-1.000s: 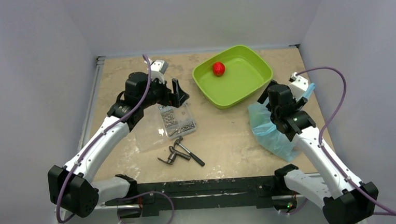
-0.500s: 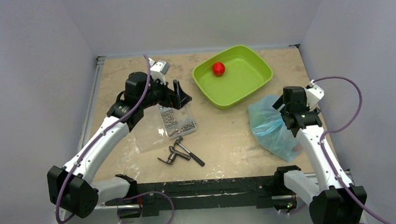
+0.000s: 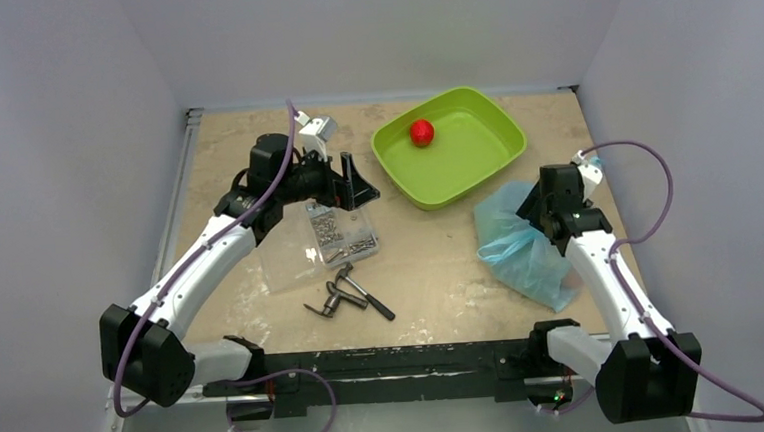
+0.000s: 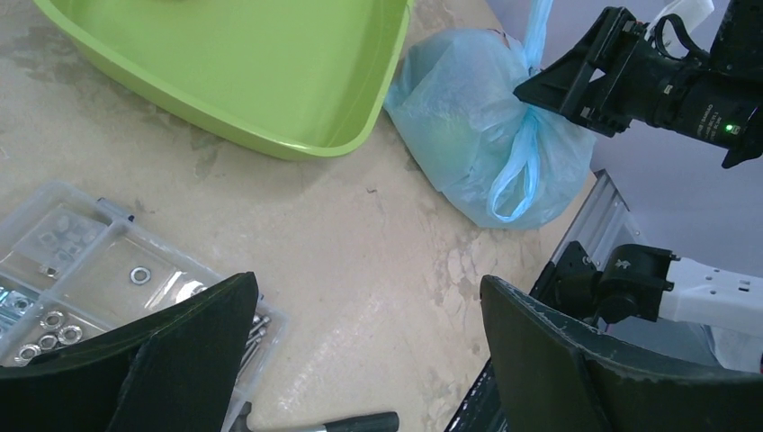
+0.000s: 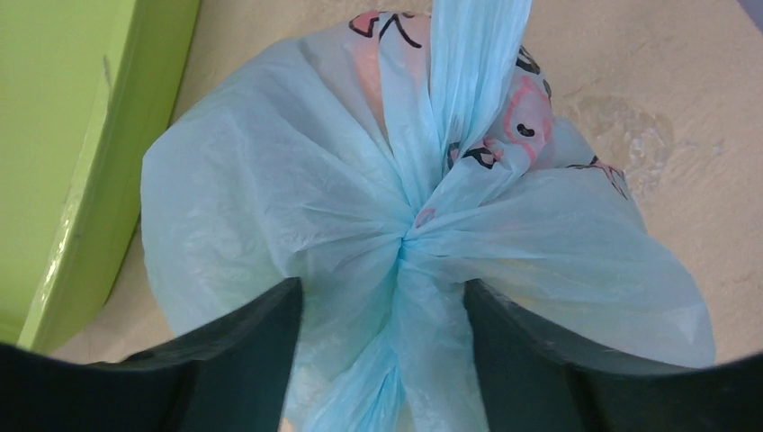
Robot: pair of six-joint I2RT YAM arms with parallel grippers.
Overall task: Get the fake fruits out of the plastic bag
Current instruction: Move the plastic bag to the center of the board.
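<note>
the plastic bag (image 3: 513, 246) lies on the desk (image 3: 432, 273) by its right edge, about halfway between the far and near right corners, its top gathered into a tied neck (image 5: 409, 238) with a loop handle (image 4: 517, 171) hanging down one side; it bulges, and a greenish shape shows faintly through the thin blue plastic, but what is inside cannot be made out. the right jaws hang over that neck, the two dark fingers (image 5: 238, 364) standing apart on either side of the twisted plastic and not pinched shut on it; whether they touch it i cannot tell. the right arm (image 3: 602, 268) reaches in from the near right corner. just beside the bag, toward the far edge, sits a green tray (image 3: 487, 119) with one red fake fruit (image 3: 422, 131) in its far left part. well apart, left of the desk's middle, the left jaws stand wide open and hold nothing, above a clear box of screws (image 3: 341, 229), carried by the left arm (image 3: 210, 257). a few grey metal tools (image 3: 348, 293) lie nearer the near edge
</note>
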